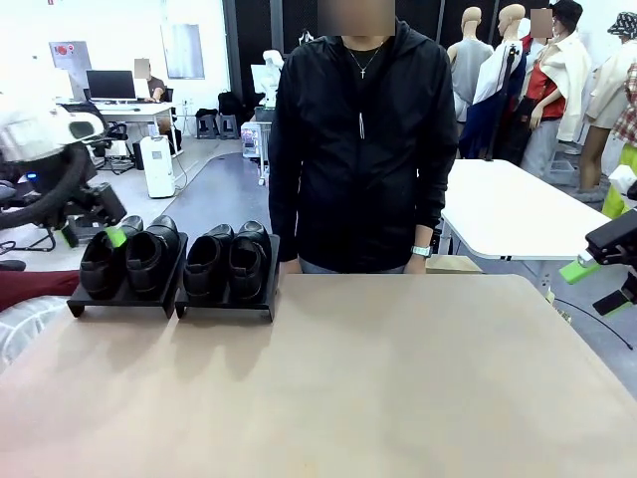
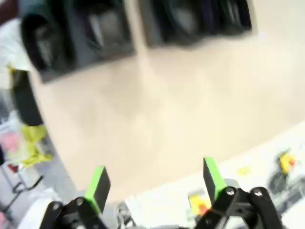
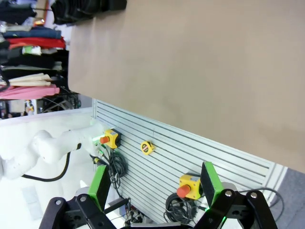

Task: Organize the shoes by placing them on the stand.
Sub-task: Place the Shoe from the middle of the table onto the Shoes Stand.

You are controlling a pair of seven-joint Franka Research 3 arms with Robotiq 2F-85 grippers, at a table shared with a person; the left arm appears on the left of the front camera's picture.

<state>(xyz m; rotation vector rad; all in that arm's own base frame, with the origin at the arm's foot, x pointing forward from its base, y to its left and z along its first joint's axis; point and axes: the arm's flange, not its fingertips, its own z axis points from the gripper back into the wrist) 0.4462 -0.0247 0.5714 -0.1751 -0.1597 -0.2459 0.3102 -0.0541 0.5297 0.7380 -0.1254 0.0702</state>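
Two black stands sit side by side at the table's far left. The left stand [image 1: 121, 302] carries two glossy black shoes [image 1: 105, 261], and the right stand [image 1: 227, 307] carries two more shoes [image 1: 227, 261]. My left gripper [image 1: 111, 235] hovers well above the height of the shoes. In the blurred left wrist view that gripper [image 2: 155, 181] is open with nothing between its green pads [image 2: 97, 183], and the shoes [image 2: 62, 33] lie far ahead of it. My right gripper [image 1: 589, 265] hangs off the table's right edge. The right wrist view shows it [image 3: 152, 183] open and empty, with the shoes [image 3: 86, 9] far off.
A person in a black jacket [image 1: 358, 149] stands at the table's far edge, right of the stands. The tan tabletop [image 1: 398, 378] stretches bare from the stands to the right edge. A white table [image 1: 508, 214] stands behind on the right.
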